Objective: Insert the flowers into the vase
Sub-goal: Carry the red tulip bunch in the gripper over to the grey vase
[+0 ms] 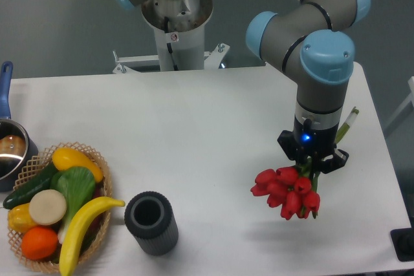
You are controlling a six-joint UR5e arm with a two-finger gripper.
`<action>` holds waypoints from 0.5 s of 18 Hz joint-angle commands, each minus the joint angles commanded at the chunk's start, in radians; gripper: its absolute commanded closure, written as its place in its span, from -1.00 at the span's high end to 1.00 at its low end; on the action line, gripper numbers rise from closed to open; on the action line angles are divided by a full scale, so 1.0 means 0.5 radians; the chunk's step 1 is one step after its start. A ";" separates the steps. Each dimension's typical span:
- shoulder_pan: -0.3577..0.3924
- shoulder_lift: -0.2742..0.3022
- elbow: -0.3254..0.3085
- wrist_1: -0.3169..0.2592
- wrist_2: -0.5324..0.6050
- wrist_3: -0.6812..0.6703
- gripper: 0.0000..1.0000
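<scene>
The flowers [286, 192], a bunch of red tulip buds with green stems, are held roughly level, buds toward the front, above the right part of the table. My gripper [313, 163] is shut on the stems, with the stem ends sticking out behind and to the right of the wrist. The fingers are mostly hidden behind the wrist and the bunch. The vase [151, 222], a short dark grey ribbed cylinder with an open round mouth, stands upright near the front edge, well to the left of the flowers.
A wicker basket [97, 159] with a banana [84, 221], green vegetables and other produce sits at the front left, close beside the vase. A steel pot [10, 150] with a blue handle is at the left edge. The robot base [174, 24] stands at the back.
</scene>
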 joint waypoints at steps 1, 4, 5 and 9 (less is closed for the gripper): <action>-0.006 0.000 0.015 0.000 -0.009 -0.006 -1.00; -0.018 0.031 0.031 0.006 -0.205 -0.025 -1.00; -0.015 0.040 0.034 0.015 -0.294 -0.070 -1.00; 0.015 0.058 0.037 0.196 -0.824 -0.313 -1.00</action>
